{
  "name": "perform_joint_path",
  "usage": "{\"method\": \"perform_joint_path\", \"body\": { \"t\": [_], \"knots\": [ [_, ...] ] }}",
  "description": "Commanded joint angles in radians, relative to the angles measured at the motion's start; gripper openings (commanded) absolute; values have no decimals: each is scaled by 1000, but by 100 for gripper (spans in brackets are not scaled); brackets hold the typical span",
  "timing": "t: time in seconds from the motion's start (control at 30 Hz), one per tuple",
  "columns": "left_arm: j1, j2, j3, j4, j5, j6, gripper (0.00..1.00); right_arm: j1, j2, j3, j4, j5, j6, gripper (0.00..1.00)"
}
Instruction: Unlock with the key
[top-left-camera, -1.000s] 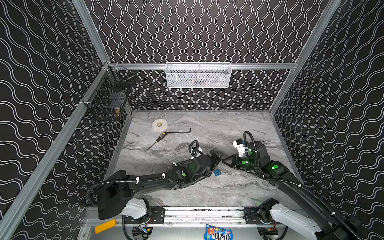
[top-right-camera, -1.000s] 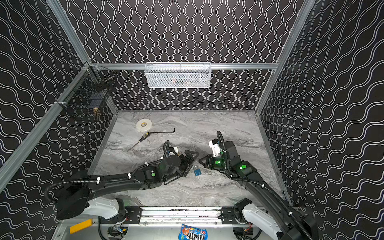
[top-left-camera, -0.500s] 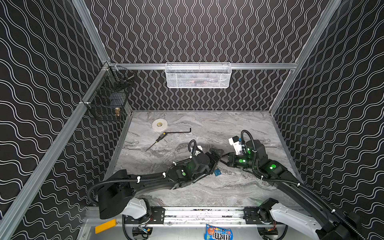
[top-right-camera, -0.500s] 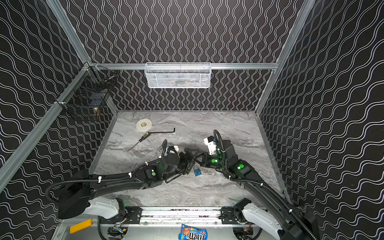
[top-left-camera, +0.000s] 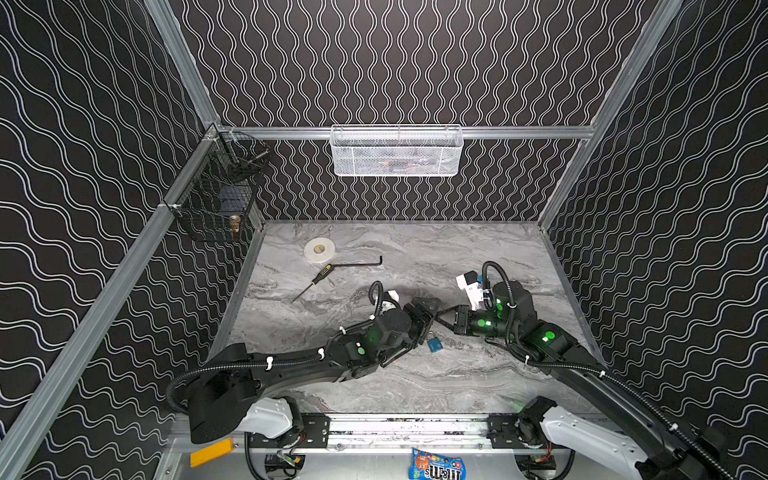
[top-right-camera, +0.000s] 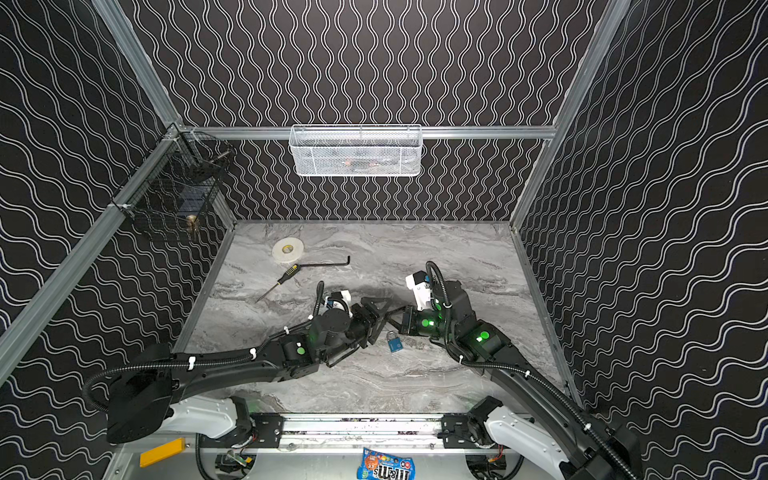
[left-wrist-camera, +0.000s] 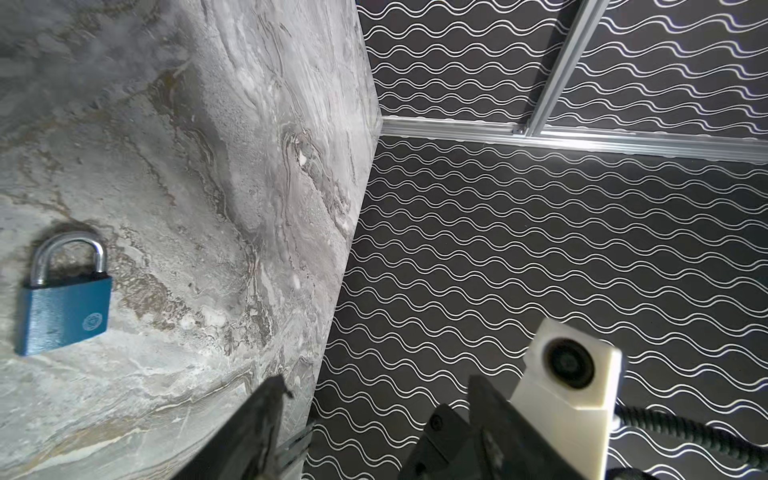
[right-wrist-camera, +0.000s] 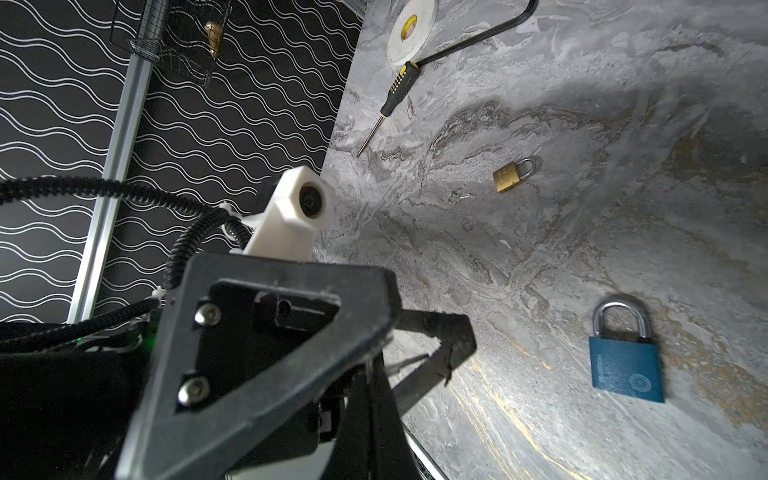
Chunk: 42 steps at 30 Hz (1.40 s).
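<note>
Marble surface (top-left-camera: 415, 386), blue padlock (top-left-camera: 435, 345) lying locked at 6 o'clock of the arms, nothing unlocked yet; left gripper (left-wrist-camera: 376, 380) apart, right gripper (right-wrist-camera: 455, 351) pinched together.

The only wording that can be read is the white "m&m's" logo on the blue candy packet (top-left-camera: 436, 466). It lies beyond the metal base rail (top-left-camera: 399, 428), well apart from the left end effector (top-left-camera: 426, 316). The blue metal padlock (right-wrist-camera: 625, 368) near that end effector bears a round emblem and side lettering, both too small to read.
</note>
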<state>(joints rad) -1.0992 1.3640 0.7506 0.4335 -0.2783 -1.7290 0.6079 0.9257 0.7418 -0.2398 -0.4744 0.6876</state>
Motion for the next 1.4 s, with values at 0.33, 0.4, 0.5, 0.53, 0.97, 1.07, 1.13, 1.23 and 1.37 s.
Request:
{"method": "perform_joint_path", "body": {
  "t": [0.33,0.4,0.5,0.53,0.97,1.07,1.13,1.23,1.37],
  "knots": [
    [17,-34,1,-17,-60,-1,51,1,-36,-18,-44,53,-23,0],
    [19,-39,2,-30,-61,-2,48,2,-33,-11,-61,58,-31,0],
    [21,-46,0,-50,-67,-1,41,1,-28,-3,-65,62,-34,0],
    [21,-48,1,-58,-67,-1,38,3,-26,-2,-59,60,-34,0],
    [22,-37,24,-52,-35,17,28,2,-49,23,-6,51,-87,0],
    [23,-41,30,-55,-35,25,28,1,-50,25,-2,27,-120,0],
    [23,-42,30,-55,-35,28,27,2,-52,32,-6,7,-153,0],
    [24,-47,32,-65,-38,29,25,2,-63,26,-13,28,-173,0],
    [24,-47,38,-77,-38,29,19,2,-63,21,-10,9,-186,0]
  ]
}}
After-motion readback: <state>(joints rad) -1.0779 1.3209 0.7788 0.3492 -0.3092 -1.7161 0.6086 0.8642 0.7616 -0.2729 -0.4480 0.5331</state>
